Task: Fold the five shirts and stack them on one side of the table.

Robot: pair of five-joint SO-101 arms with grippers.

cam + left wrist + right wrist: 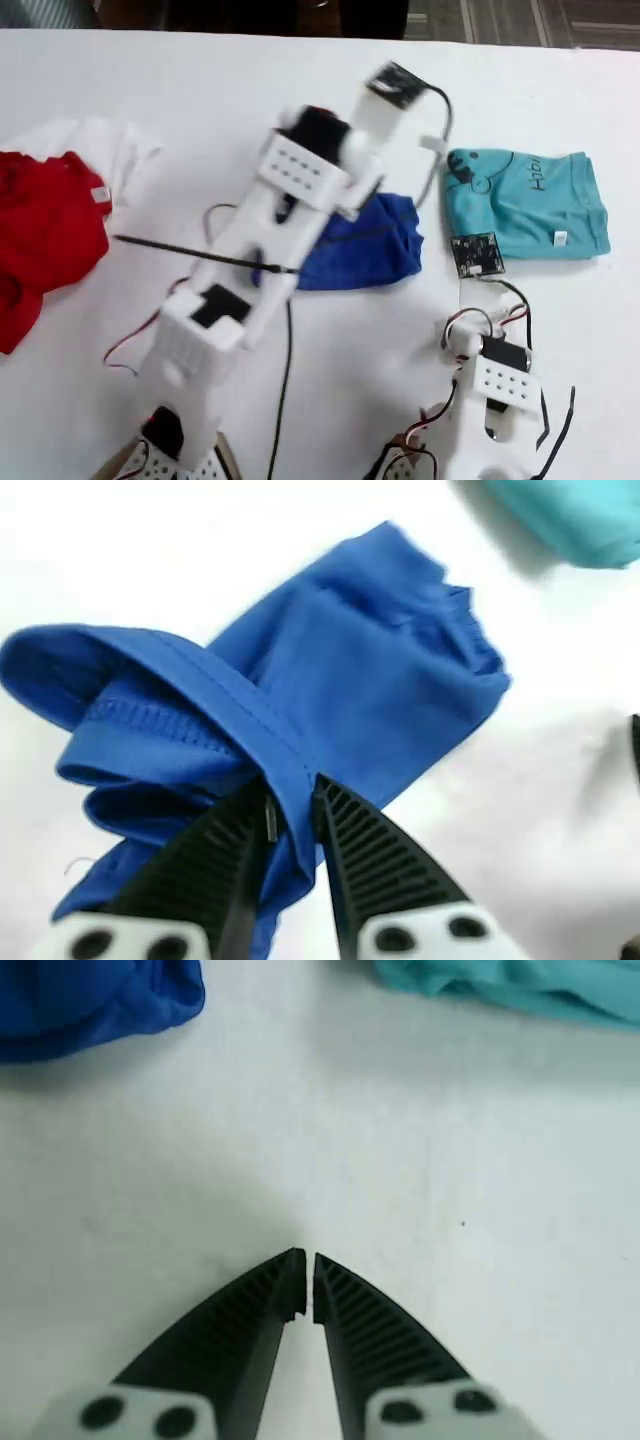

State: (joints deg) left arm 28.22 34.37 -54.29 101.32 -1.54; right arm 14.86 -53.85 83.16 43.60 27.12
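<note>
High view: teal shirt (525,203), dark print and white tag, lies beside the blue shirt (370,250); red shirt (40,235), white label, well apart. Left wrist view: left claw (293,805) pinches the blue shirt's hem. Right wrist view: right claw (308,1272), nearly closed, empty, near the blue shirt.

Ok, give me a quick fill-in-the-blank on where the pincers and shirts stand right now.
1. The left pincer is ____ on the blue shirt.
2. The right pincer, over the bare table, holds ____.
3. In the high view, the teal shirt lies to the ____ of the blue shirt.
4. The red shirt lies at the high view's ____ edge.
Missing words: shut; nothing; right; left.
</note>
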